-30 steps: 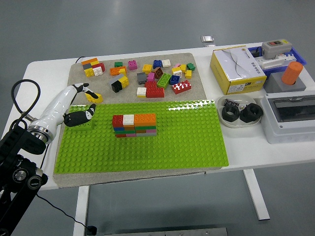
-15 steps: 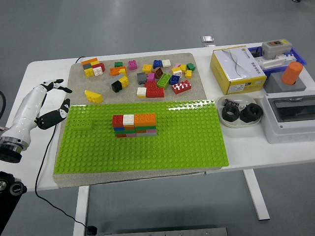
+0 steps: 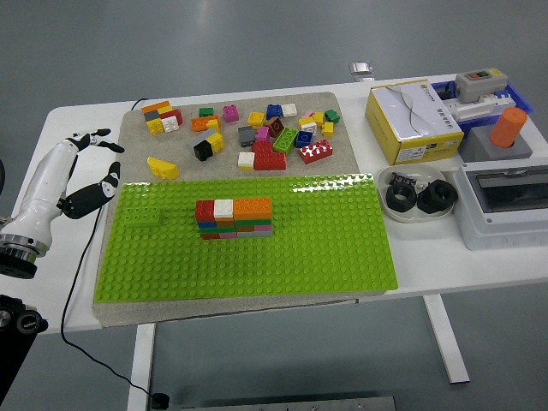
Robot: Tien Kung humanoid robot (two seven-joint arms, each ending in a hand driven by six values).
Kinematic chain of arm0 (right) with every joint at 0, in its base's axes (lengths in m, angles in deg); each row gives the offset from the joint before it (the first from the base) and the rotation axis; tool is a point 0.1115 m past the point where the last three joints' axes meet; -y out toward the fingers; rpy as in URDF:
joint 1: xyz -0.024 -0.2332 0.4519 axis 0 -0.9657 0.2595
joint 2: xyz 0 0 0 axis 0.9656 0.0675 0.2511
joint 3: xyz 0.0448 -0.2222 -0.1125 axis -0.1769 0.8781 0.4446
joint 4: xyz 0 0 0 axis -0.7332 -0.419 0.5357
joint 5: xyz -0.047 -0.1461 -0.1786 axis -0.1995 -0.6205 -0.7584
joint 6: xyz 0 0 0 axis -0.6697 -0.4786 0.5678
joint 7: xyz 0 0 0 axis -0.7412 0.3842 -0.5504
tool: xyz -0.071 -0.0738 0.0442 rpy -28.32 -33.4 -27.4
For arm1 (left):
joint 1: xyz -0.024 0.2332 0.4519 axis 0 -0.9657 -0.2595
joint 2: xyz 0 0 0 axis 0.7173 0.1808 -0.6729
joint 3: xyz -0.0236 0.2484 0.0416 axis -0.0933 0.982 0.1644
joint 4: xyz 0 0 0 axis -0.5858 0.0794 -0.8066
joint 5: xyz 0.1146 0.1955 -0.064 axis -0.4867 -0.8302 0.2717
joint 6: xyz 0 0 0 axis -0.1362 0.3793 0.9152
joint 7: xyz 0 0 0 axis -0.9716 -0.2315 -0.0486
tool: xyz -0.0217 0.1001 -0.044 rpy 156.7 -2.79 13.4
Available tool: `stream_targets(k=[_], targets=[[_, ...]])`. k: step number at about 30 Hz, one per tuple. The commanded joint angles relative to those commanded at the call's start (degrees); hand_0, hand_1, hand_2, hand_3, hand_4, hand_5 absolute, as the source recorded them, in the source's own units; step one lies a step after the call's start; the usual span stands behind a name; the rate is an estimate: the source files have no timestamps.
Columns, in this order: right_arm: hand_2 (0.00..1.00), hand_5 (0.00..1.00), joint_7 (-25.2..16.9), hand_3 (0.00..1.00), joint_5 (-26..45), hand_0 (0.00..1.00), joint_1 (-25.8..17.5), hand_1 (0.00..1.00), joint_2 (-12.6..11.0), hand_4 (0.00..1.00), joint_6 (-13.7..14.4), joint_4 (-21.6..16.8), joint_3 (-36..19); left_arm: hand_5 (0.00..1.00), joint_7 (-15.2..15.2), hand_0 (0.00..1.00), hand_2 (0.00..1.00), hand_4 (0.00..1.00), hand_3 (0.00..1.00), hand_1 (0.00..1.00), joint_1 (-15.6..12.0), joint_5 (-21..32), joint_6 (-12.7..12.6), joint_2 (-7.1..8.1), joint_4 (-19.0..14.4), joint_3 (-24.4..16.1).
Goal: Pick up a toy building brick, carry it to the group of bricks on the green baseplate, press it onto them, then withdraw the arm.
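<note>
At the frame's left edge the left hand (image 3: 81,175) hovers over the worktop (image 3: 77,116), fingers spread wide, holding nothing. A green brick (image 3: 141,216) sits on the baseplate (image 3: 342,248), apart from the stacked group (image 3: 234,217). Judged: withdrawal; next, grasping a loose brick (image 3: 163,168).

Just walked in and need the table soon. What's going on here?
A robot is building with toy bricks. Its left robot hand hangs open and empty beside the left edge of the green baseplate. A green brick sits alone on the baseplate's left part, apart from the stacked group of bricks in the middle. Loose bricks lie on the grey mat behind. The right arm is out of view.
</note>
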Motion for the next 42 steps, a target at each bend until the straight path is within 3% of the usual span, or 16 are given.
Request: stream_targets(k=[11, 28, 29, 34, 35, 40, 41, 42], targets=[[0.81, 0.998, 1.4, 0.883, -3.1, 0.727, -1.1, 0.689, 1.2, 0.617, -0.2, 0.0, -4.2, 0.042, 2.6, 0.89, 0.802, 0.51, 0.542, 0.814, -0.8, 6.3, 0.9, -1.52, 3.3, 0.0], [0.81, 0.998, 1.2, 0.885, -1.1, 0.729, -0.6, 0.692, 1.1, 0.623, -0.9, 0.0, -2.7, 0.029, 6.3, 0.857, 0.771, 0.498, 0.543, 0.784, 0.7, 13.4, 1.2, -2.8, 5.1, 1.1], [0.811, 0.998, 1.2, 0.885, -1.2, 0.728, -0.5, 0.691, 1.1, 0.625, -0.9, 0.0, -2.9, 0.015, 6.4, 0.839, 0.646, 0.463, 0.542, 0.718, 0.7, 13.7, 1.2, -2.79, 5.2, 1.1], [0.811, 0.998, 1.5, 0.885, -2.5, 0.728, -0.3, 0.691, 1.1, 0.625, -0.9, 0.0, -4.3, 0.015, 6.5, 0.839, 0.646, 0.463, 0.542, 0.718, 0.6, 14.2, 1.2, -2.79, 5.4, 0.6], [0.806, 0.998, 1.6, 0.884, -2.8, 0.728, -0.3, 0.693, 1.1, 0.626, -0.9, 0.0, -4.7, 0.002, 6.5, 0.831, 0.522, 0.447, 0.542, 0.665, 0.6, 14.2, 1.3, -2.81, 5.4, 0.5], [0.806, 0.998, 1.9, 0.884, -4.1, 0.728, -0.2, 0.693, 1.1, 0.626, -0.7, 0.0, -6.5, 0.002, 6.5, 0.831, 0.522, 0.447, 0.542, 0.665, 0.6, 14.6, 1.5, -2.98, 5.9, 0.0], [0.804, 0.998, 1.9, 0.88, -4.3, 0.729, -0.2, 0.694, 1.1, 0.626, -0.7, 0.0, -6.8, 0.002, 6.5, 0.824, 0.449, 0.441, 0.541, 0.576, 0.6, 14.7, 1.5, -3.01, 6.0, -0.1], [0.804, 0.998, 1.9, 0.88, -4.3, 0.729, -0.2, 0.694, 1.1, 0.626, -0.7, 0.0, -6.9, 0.002, 6.5, 0.824, 0.449, 0.441, 0.541, 0.576, 0.6, 14.8, 1.5, -3.03, 6.0, -0.2]])
